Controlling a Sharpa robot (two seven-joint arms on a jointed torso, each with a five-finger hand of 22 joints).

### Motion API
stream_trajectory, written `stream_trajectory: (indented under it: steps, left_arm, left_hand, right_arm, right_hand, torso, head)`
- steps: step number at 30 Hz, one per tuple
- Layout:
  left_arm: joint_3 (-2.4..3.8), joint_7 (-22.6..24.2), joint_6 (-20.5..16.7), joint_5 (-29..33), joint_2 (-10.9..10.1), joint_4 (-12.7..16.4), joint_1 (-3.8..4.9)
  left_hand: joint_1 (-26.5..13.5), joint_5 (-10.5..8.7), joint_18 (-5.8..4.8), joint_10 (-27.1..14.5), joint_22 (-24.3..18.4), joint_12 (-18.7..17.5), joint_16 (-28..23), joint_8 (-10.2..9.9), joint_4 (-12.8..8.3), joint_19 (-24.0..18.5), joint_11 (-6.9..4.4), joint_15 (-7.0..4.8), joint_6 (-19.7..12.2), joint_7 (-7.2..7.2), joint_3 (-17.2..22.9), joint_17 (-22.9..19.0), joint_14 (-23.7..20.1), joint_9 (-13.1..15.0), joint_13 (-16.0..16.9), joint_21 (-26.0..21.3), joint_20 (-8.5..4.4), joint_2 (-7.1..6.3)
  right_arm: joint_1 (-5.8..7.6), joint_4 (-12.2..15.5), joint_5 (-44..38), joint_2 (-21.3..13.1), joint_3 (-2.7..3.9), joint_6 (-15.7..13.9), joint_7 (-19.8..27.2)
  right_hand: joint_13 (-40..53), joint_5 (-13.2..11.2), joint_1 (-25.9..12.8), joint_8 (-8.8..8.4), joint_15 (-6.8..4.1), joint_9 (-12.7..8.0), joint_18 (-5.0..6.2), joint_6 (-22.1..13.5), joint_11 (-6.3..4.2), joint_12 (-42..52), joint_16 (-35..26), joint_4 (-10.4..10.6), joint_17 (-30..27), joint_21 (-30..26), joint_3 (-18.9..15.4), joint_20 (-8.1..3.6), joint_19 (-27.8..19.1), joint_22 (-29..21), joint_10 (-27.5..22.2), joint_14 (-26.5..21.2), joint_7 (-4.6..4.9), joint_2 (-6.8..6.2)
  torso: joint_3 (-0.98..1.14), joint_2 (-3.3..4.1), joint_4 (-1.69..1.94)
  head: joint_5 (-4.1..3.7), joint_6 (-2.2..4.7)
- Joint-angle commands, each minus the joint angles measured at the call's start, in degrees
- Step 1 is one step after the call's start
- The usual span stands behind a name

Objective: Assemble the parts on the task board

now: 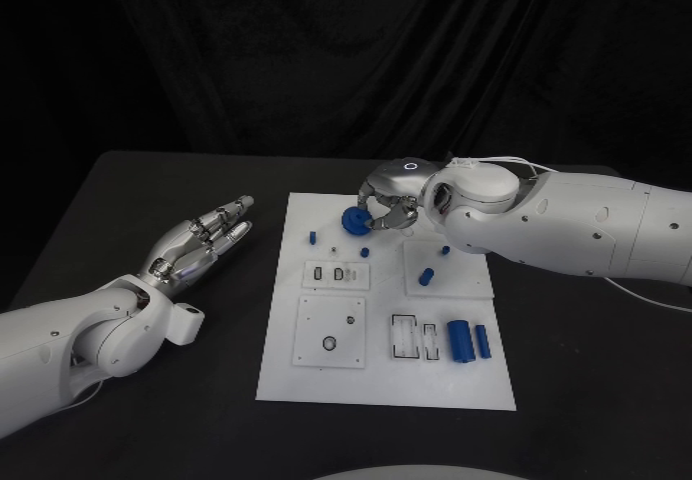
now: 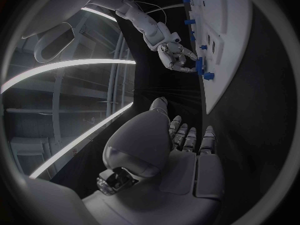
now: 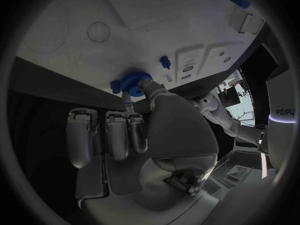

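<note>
Fingers of the right hand [image 1: 392, 205] pinch a small blue toothed plastic gear [image 1: 355, 221] at the white task board's [image 1: 387, 385] twelve o'clock edge; a light pinch could let it slip off. Left hand [image 1: 202, 243] rests at nine o'clock, fingers straight and together, holding nothing.

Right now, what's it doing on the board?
The right hand holds a blue gear at the far edge of the white task board. The left hand hovers open over the table beside the board, holding nothing. Two blue cylinders lie near the board's near right side, and small blue pegs stand further up.
</note>
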Motion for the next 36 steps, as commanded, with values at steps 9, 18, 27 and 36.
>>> stream_trajectory:
  steps: [9, 18, 27, 36]
  left_arm:
    - [0.04, 9.31, 0.74, -0.09, 0.18, -0.10, 0.02]
    - [0.04, 9.27, 0.84, -0.09, 0.30, -0.30, 0.01]
    - [0.04, 9.26, 0.87, -0.09, 0.39, -0.41, 0.01]
    - [0.04, 9.40, 0.81, -0.09, 0.47, -0.42, 0.00]
  left_hand:
    - [0.60, 0.29, 1.07, -0.10, 0.09, -0.20, -0.21, -0.08, -0.07, 0.04, 0.47, 0.51, 0.07, 0.58, 0.34, -0.05, 0.08, 0.03, -0.03, -0.07, 0.47, -0.18]
    - [0.64, 0.33, 1.07, -0.10, 0.10, -0.20, -0.21, -0.08, -0.12, 0.05, 0.44, 0.52, 0.06, 0.83, 0.41, -0.05, 0.08, 0.02, -0.03, -0.06, 0.51, -0.19]
    - [0.66, 0.34, 1.07, -0.09, 0.10, -0.20, -0.21, -0.07, -0.14, 0.06, 0.44, 0.52, 0.12, 0.93, 0.43, -0.05, 0.08, 0.03, -0.03, -0.06, 0.52, -0.18]
    - [0.70, 0.36, 1.07, -0.18, 0.10, -0.24, -0.21, -0.11, -0.19, 0.06, 0.49, 0.54, -0.13, 0.80, 0.50, -0.05, 0.08, 0.00, -0.05, -0.06, 0.55, -0.17]
  right_arm:
    - [-0.35, 0.04, -0.21, -0.13, -0.03, 1.39, -0.20]
    - [-0.39, 0.16, -0.21, -0.16, -0.03, 1.09, 0.31]
    - [-0.49, 0.06, -0.21, -0.36, -0.03, 2.83, 0.22]
    - [-0.96, 0.00, -0.21, -0.55, -0.03, 3.87, 0.18]
  right_hand:
    - [15.07, -2.20, -1.15, -4.70, 0.35, -3.51, 0.18, -7.20, 0.41, 0.15, 0.17, -0.16, 15.09, -1.84, 1.38, 0.54, 2.79, 12.31, 5.97, 6.09, -0.07, -1.03]
    - [15.07, -3.33, -1.11, -4.71, -0.17, -6.64, 0.57, -12.81, -0.27, 0.15, 0.17, -0.55, 15.09, -3.31, 1.46, 0.09, 1.94, 11.64, 5.97, 6.09, -0.91, -0.82]
    - [15.07, -3.34, -1.22, -4.80, -0.58, -8.54, 0.80, -15.55, -0.87, 0.15, 0.17, -0.54, 15.09, -4.19, 1.58, -0.22, 1.41, 11.25, 5.97, 6.09, -1.76, -0.49]
    - [15.07, -0.49, -1.48, -2.92, -1.09, -8.08, 0.52, -6.62, -1.24, 0.15, 0.17, -0.75, 15.09, -3.40, 2.59, -0.86, 2.08, 11.82, 5.97, 6.09, -1.87, -0.23]
  torso:
    - [-0.01, -0.03, -0.04]
    - [-0.02, 0.00, -0.03]
    - [-0.02, 0.00, -0.02]
    - [-0.05, 0.02, 0.01]
  head:
    - [0.09, -0.16]
    - [0.03, -0.30]
    - [-0.01, -0.49]
    - [-0.03, -0.62]
